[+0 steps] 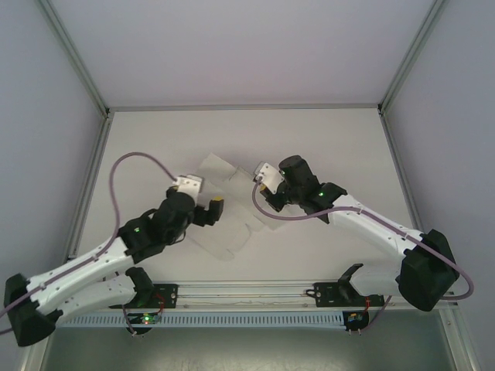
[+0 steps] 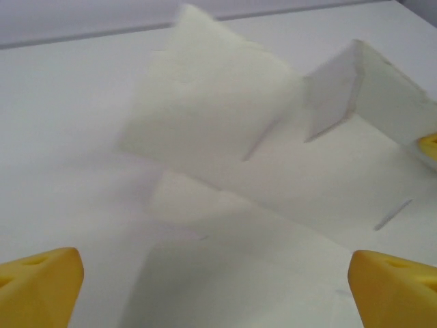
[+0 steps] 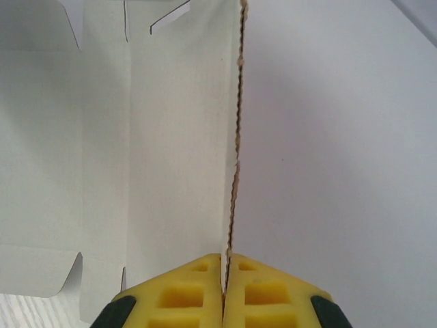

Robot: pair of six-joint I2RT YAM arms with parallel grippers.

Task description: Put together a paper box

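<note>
Right claw [image 3: 224, 273] — pinching paper box [image 3: 177, 137] edge | left claw [image 2: 217, 277] — spread wide

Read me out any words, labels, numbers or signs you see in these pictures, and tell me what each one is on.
No text can be read anywhere.
The paper box is plain white card with cut lines and creases, no print.
The left gripper has plain yellow fingers, unmarked.
The left arm carries a small green light, not a sign or letter.

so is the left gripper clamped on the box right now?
No, the left gripper stands wide open, with the paper box lying unclamped in front of it.
</note>
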